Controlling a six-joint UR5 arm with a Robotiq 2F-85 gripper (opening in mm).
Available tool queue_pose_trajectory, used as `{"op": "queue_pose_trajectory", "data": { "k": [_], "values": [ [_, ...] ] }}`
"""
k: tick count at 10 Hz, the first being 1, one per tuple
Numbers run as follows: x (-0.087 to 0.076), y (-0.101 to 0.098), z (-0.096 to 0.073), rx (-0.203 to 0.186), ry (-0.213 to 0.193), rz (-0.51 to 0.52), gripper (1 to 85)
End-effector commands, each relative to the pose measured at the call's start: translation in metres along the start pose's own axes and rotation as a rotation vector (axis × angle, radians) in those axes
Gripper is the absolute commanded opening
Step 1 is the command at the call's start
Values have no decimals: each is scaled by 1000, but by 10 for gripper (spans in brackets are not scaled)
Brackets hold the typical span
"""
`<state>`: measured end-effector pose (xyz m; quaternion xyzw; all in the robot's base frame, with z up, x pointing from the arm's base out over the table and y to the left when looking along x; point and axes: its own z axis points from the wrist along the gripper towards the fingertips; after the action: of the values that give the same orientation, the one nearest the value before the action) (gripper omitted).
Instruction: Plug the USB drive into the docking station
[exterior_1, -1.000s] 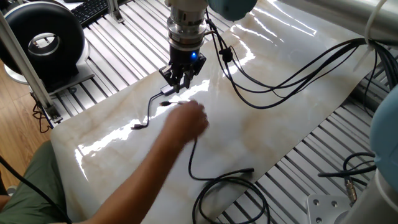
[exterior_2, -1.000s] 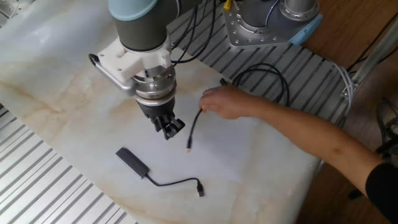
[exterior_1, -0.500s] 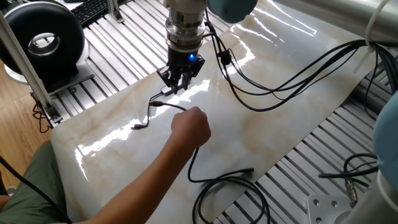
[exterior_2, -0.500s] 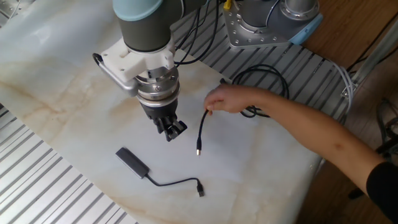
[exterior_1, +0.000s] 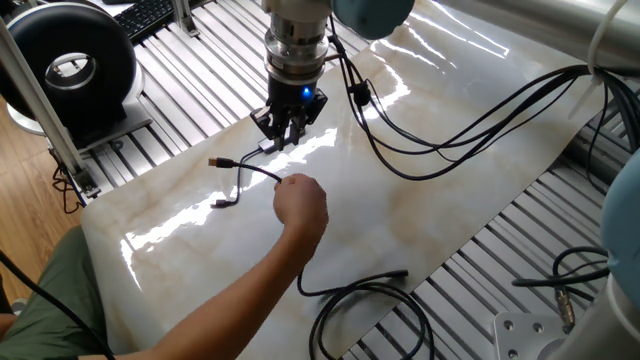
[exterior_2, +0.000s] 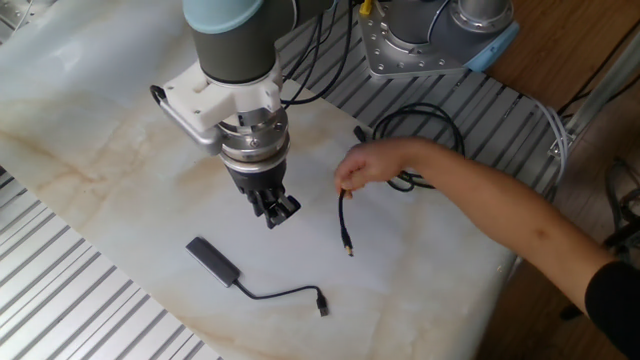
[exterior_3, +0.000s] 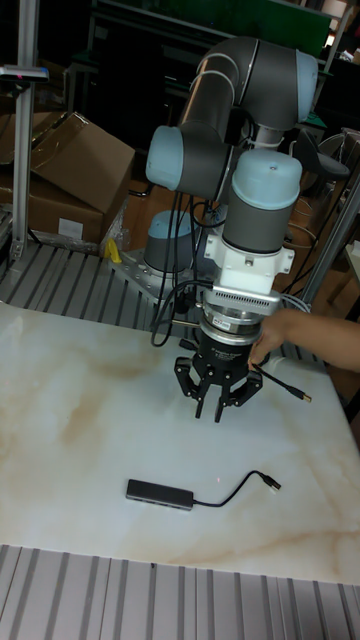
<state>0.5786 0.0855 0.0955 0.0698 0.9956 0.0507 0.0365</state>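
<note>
The docking station (exterior_2: 211, 258) is a slim grey bar lying flat on the marble sheet, its short black tail ending in a small plug (exterior_2: 321, 303). In the tall fixed view the docking station (exterior_3: 159, 492) lies below my gripper (exterior_3: 210, 411). My gripper (exterior_2: 277, 211) hovers above the sheet, behind the bar. Its fingers are slightly apart and hold nothing. A person's hand (exterior_2: 375, 164) holds the cable so that the USB drive (exterior_2: 348, 248) hangs tip-down to the right of my gripper. In one fixed view the USB drive (exterior_1: 215, 161) points left, in front of my gripper (exterior_1: 284, 140).
The person's forearm (exterior_1: 215, 300) reaches across the sheet from the front. The long black cable coils (exterior_1: 370, 305) near the sheet's edge over the slatted table. The robot's own cables (exterior_1: 450, 130) drape across the right. A black round device (exterior_1: 65, 62) stands at the far left.
The hand has carried the USB drive sideways, and its tip now hangs farther from my gripper in the other fixed view. My gripper shifted slightly a second ago and has since stayed still.
</note>
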Motion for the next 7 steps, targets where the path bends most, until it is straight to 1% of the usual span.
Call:
{"op": "queue_pose_trajectory", "data": {
  "k": [1, 7],
  "values": [
    [-1, 1, -1, -11, -2, 7, 313],
    [-3, -1, 1, -13, -8, 14, 293]
  ]
}}
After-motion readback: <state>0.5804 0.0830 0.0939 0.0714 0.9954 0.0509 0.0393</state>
